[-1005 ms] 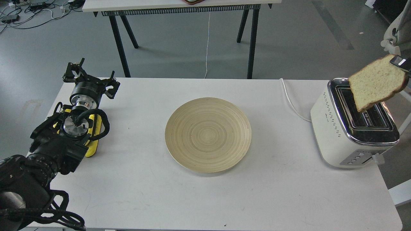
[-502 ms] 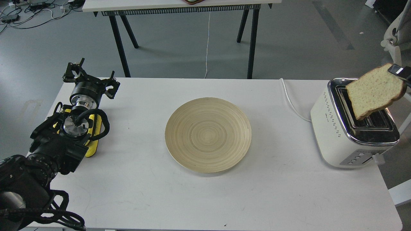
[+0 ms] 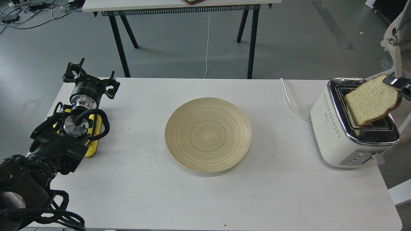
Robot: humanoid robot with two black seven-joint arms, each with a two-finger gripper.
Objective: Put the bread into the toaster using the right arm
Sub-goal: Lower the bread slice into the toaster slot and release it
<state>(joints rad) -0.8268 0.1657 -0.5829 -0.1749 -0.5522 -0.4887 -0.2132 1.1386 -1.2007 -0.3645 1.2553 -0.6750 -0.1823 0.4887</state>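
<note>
The bread [image 3: 372, 101], a pale tan slice with brown crust, hangs tilted over the white toaster [image 3: 351, 123] at the table's right end. Its lower corner touches or dips into a slot of the chrome top. My right gripper [image 3: 397, 84] comes in at the right edge and is shut on the slice's upper right corner; only its tip shows. My left gripper [image 3: 90, 77] rests at the table's far left edge, pointing away, far from the toaster; its fingers are wide open and empty.
An empty round wooden plate [image 3: 208, 134] sits mid-table. The toaster's white cord [image 3: 290, 99] runs off the back edge. A second table [image 3: 179, 6] stands behind. A white chair [image 3: 396, 41] is at the right.
My right gripper has lowered the bread toward the toaster, and the slice's lower corner has come down to the slot. The left arm has not moved.
</note>
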